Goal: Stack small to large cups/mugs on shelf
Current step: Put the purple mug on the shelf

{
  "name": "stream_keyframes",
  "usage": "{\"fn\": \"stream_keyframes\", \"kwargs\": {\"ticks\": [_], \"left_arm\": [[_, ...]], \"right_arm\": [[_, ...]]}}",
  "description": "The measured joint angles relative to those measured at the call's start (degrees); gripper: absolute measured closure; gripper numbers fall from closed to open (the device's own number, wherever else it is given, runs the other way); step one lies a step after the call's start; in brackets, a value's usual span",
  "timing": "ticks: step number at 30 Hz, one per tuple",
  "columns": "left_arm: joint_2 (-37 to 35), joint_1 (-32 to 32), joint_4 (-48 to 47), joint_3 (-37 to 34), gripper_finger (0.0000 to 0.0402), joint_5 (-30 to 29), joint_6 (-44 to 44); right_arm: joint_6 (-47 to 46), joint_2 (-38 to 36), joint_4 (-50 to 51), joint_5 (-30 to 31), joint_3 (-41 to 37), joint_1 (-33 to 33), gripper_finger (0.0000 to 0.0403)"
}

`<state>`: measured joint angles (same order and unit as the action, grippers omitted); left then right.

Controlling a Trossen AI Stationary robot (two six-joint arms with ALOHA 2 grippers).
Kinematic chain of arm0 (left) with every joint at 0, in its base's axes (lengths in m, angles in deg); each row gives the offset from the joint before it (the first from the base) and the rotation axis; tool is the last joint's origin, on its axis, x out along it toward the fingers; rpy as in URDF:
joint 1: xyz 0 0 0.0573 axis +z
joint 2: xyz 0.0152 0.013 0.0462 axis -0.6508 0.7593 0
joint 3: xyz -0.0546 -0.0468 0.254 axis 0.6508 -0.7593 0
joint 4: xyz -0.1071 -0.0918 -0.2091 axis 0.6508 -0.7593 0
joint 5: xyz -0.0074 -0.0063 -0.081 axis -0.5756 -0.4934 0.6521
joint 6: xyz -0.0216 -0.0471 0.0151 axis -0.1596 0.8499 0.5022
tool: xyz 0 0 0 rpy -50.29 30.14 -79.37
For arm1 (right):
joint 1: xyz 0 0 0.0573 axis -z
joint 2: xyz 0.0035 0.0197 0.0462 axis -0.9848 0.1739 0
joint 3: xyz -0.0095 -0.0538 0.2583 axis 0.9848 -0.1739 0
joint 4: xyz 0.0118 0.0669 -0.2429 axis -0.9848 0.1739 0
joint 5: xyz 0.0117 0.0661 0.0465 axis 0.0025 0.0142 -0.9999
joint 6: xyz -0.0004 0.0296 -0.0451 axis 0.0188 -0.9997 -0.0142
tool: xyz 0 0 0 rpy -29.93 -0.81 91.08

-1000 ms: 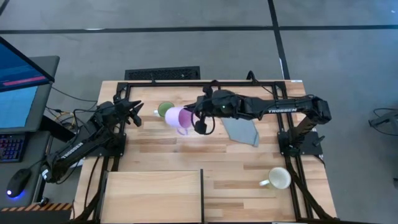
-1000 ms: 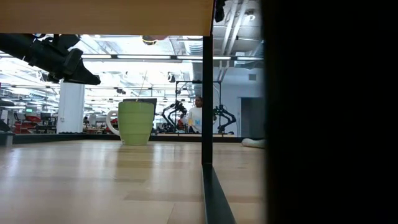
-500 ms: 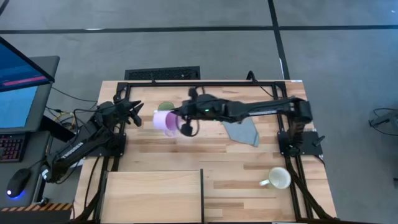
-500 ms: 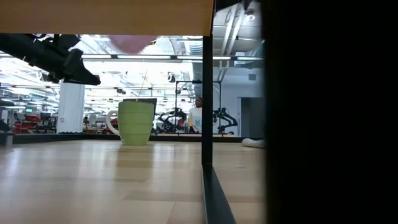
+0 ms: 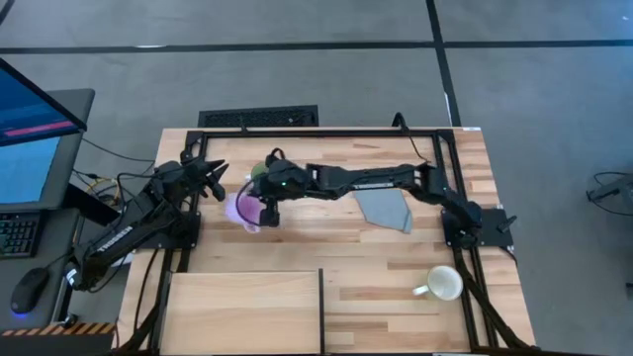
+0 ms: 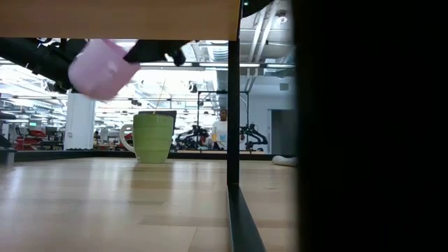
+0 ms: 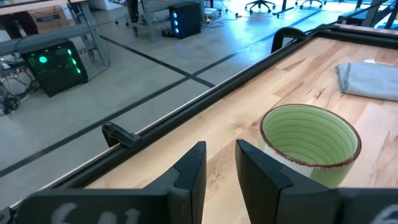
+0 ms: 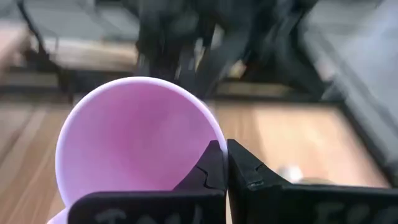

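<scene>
Above the table's back left, I see my right gripper (image 5: 265, 210) clamped on the purple mug's (image 5: 243, 209) rim, holding it tilted in the air beside the green mug (image 6: 152, 137). My left gripper (image 5: 211, 182) waits nearby, fingers slightly parted.

Low view: right part blocked by a dark mass; purple mug (image 6: 101, 68) tilted, its top cut off behind the shelf (image 6: 119, 19) edge. Right wrist view: background beyond purple mug blurred, mug handle partly in sight. High view: green mug (image 5: 259, 171) mostly hidden under right arm, beside purple mug.
</scene>
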<state>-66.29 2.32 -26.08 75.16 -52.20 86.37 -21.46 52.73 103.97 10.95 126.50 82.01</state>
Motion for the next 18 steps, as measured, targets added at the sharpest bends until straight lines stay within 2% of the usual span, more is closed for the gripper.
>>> {"fn": "stream_keyframes", "kwargs": {"ticks": [8, 18], "left_arm": [[0.0, 0.0, -0.52, 0.0, 0.0324, -0.02, 0.02], [0.0, 0.0, -0.61, 0.0, 0.0324, -0.02, 0.32]], "right_arm": [[-5.04, 6.05, 16.78, -1.35, 7.26, -0.57, 0.0394], [-12.15, 6.61, 28.23, -1.51, 7.47, -0.55, 0.0394]]}}
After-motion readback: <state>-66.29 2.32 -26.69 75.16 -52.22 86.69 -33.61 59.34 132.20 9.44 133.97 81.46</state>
